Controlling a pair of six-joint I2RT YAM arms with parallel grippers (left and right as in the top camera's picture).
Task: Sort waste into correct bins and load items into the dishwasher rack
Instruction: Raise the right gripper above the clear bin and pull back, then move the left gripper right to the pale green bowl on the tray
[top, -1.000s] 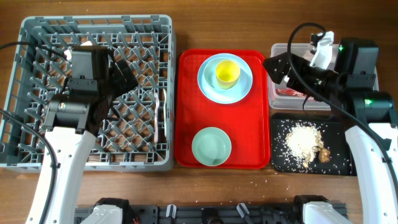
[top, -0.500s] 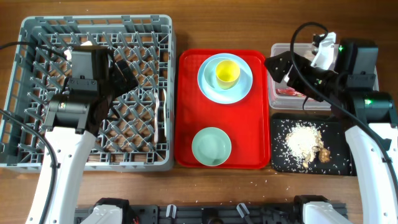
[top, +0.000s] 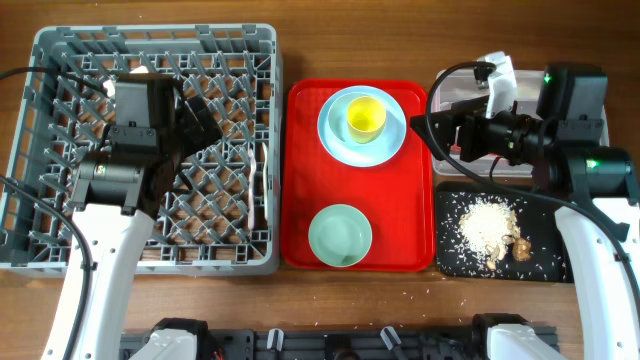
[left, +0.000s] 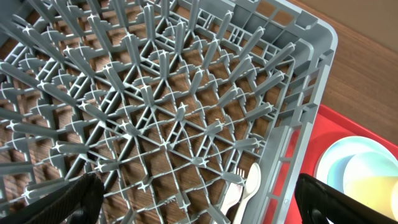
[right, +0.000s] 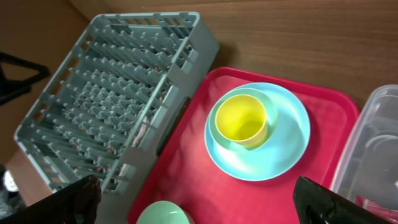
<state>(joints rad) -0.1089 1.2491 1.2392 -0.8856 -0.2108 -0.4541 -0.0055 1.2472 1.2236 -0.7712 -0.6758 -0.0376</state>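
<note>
L tool (top: 205, 118) wide open, empty, above rack (top: 155, 35). White fork (left: 233, 194) & spoon (left: 252, 179) lie in rack by wall nearest red tray (top: 300, 200). R tool (top: 442, 130) wide open, empty, at clear tub (top: 448, 160) edge. Plate (top: 392, 145), yellow cup (top: 366, 117) & bowl (top: 340, 235) on red tray. Rice scraps (top: 488, 222) in black tray (top: 455, 255).

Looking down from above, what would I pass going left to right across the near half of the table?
grey dishwasher rack → red tray → black tray
</note>
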